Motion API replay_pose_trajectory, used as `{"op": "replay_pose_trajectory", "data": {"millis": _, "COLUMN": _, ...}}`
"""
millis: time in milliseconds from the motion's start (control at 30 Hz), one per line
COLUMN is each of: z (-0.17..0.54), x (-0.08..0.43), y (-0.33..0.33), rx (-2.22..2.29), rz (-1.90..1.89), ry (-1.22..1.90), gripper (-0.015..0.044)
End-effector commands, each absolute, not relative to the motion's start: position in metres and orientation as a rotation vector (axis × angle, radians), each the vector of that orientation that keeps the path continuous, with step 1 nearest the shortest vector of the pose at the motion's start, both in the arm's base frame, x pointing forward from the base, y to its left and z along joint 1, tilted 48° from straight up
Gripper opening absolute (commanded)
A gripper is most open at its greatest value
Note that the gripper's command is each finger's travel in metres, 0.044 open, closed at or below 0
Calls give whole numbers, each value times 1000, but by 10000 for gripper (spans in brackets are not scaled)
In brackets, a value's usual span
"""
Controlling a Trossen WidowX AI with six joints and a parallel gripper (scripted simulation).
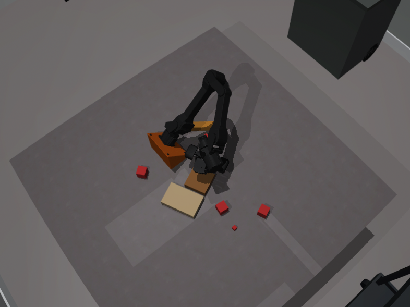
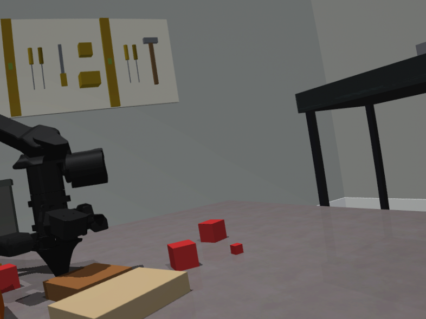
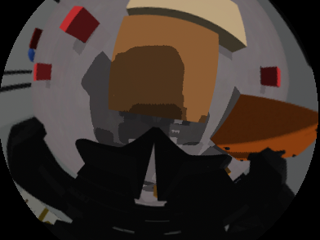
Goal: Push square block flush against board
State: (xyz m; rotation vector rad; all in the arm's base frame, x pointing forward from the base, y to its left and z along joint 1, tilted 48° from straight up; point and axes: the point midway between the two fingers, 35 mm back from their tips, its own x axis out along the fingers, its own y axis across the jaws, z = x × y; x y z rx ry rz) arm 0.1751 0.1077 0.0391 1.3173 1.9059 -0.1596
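The brown square block point(image 1: 198, 185) point(image 2: 89, 273) point(image 3: 163, 33) lies flat beside the long side of the tan board point(image 1: 182, 200) point(image 2: 124, 286) point(image 3: 188, 0). A thin dark line shows between them in the top view; I cannot tell whether they touch all along. Near one end of the board, the block's side edge looks nearly even with the board's end; the board runs on past the block at the other end. My gripper point(image 2: 62, 274) point(image 3: 155, 131) is shut and empty, pointing down at the block's side away from the board. Contact with the block is unclear. The arm hides the fingertips in the top view.
A dark orange wedge-shaped piece point(image 1: 167, 152) point(image 3: 265, 116) stands close to the arm and block. A yellow-orange piece point(image 1: 202, 125) lies behind the arm. Red cubes point(image 1: 221, 207) point(image 2: 182, 254) point(image 3: 82, 24) lie around, one near the board's end. A tiny red cube point(image 1: 234, 227) point(image 2: 236, 248) lies farther out.
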Motion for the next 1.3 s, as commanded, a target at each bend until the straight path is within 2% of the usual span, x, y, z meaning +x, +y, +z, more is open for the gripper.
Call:
{"op": "replay_pose_trajectory", "data": {"millis": 0, "z": 37, "x": 178, "y": 106, "rx": 1321, "rz": -161, "ry": 1904, "gripper": 0}}
{"op": "replay_pose_trajectory", "data": {"millis": 1267, "z": 17, "x": 198, "y": 91, "rx": 1318, "rz": -165, "ry": 1900, "gripper": 0}}
